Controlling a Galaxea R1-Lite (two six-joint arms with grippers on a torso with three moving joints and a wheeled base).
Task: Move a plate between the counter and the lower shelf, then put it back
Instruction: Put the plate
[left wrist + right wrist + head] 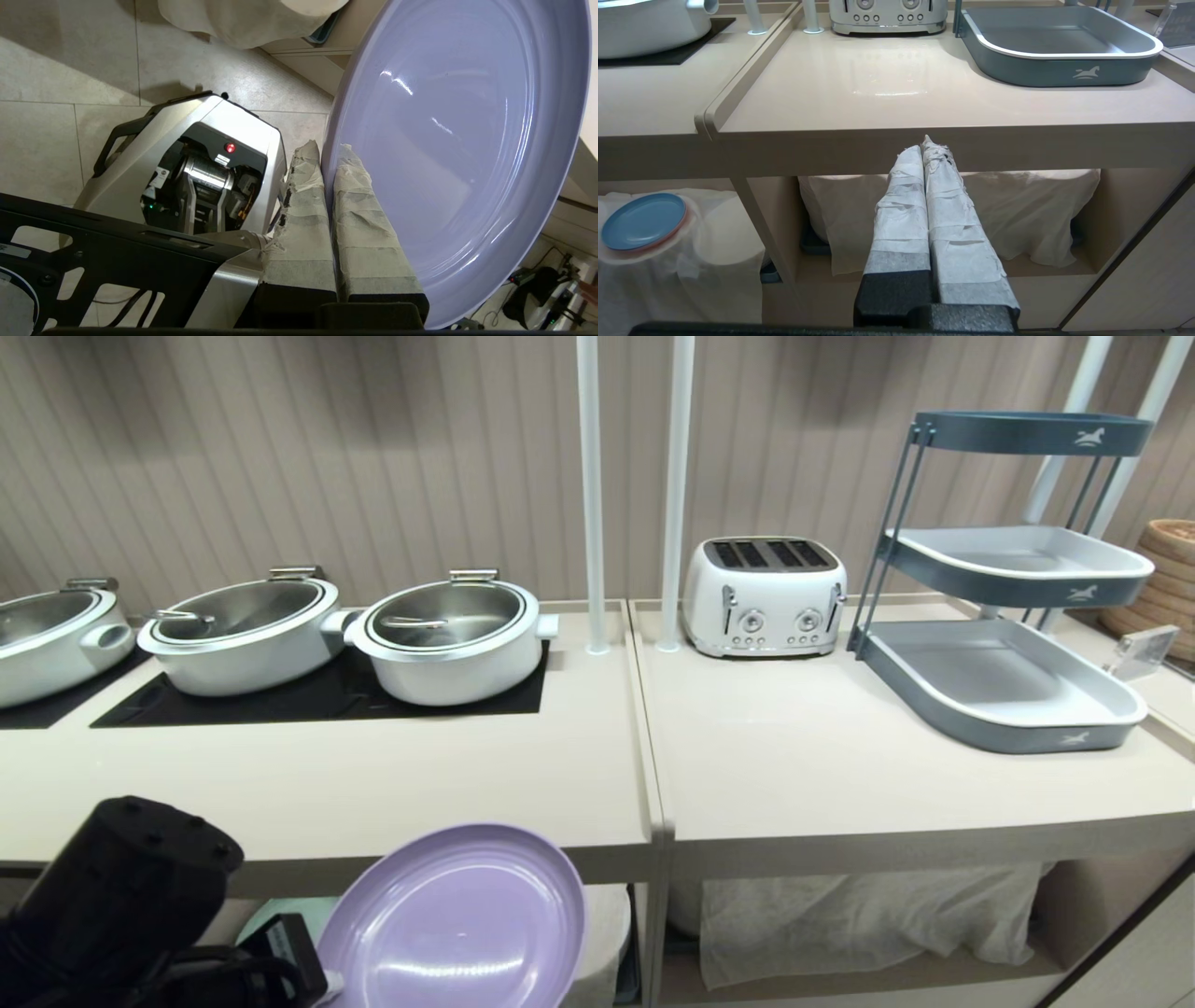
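Step in hand: carrying the plate (455,919). The left gripper (329,161) is clamped on its rim with 2 taped fingers, plate tilted, apparently just below the counter (373,775) front edge. Next move: raise it above the edge, level it, set down. The right gripper (924,149) is closed, empty.

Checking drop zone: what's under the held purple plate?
Below the plate, clamped in the left gripper: the tiled floor, with white cloth on the lower shelf behind. Whatever is beneath the cloth is hidden.
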